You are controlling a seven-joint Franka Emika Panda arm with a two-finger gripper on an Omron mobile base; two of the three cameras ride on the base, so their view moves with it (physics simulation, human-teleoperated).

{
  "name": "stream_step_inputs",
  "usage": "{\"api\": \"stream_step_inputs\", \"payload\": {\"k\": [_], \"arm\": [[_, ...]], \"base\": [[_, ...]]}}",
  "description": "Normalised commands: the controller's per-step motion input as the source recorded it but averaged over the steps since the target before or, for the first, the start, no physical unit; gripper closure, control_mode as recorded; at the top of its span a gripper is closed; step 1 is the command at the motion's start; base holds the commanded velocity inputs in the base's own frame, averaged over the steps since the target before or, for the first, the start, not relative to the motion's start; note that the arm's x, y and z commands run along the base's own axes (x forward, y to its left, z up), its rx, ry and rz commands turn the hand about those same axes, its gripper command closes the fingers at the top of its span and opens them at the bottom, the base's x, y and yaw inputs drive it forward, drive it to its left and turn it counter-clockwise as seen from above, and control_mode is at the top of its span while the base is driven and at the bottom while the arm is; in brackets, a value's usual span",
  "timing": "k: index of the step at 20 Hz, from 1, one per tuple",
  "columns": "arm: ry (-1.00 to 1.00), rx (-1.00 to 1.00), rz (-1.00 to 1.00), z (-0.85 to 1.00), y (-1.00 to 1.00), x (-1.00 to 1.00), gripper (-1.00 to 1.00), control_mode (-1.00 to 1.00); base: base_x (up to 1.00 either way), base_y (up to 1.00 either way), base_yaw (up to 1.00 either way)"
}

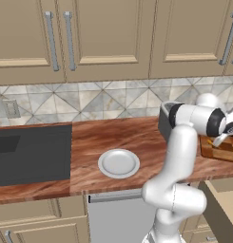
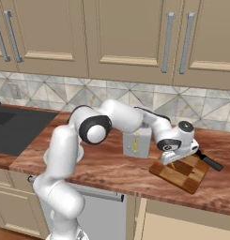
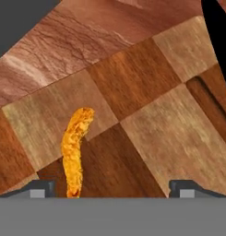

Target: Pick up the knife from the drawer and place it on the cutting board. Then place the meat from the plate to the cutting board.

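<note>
A reddish wood countertop (image 1: 113, 137) carries the checkered cutting board (image 2: 182, 174) near its right end. The gripper (image 3: 112, 188) hangs over the board with jaws spread, holding nothing. The meat (image 3: 75, 148) lies on the board beside one fingertip, the knife (image 2: 209, 162) along the board's far edge, the plate (image 1: 119, 163) near the counter's front edge.

Open bench (image 1: 89, 142) lies around the plate (image 1: 119, 163); the toaster (image 2: 137, 143) stands just beside the cutting board (image 2: 182, 173).

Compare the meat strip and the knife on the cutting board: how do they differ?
The small curved orange meat strip is short and rough-textured; the long black knife is straight, smooth and far longer. The meat lies between the open end effector's fingertips; the knife lies off to one side. Both rest flat on the checkered wooden cutting board.
</note>
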Motion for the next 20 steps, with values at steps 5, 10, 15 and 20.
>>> {"api": "stream_step_inputs", "payload": {"k": [5,10,15,20], "arm": [[-0.18,0.00,0.00,0.07,0.00,-0.52,-1.00,-1.00],[-0.23,0.00,-0.02,0.16,0.00,-0.57,-1.00,-1.00],[-0.09,0.00,-0.07,0.46,0.00,-0.33,-1.00,-1.00],[-0.04,0.00,-0.06,0.67,0.00,-0.33,-1.00,-1.00]], "base": [[0.00,0.00,0.00],[0.00,0.00,0.00],[0.00,0.00,0.00],[0.00,0.00,0.00]]}}
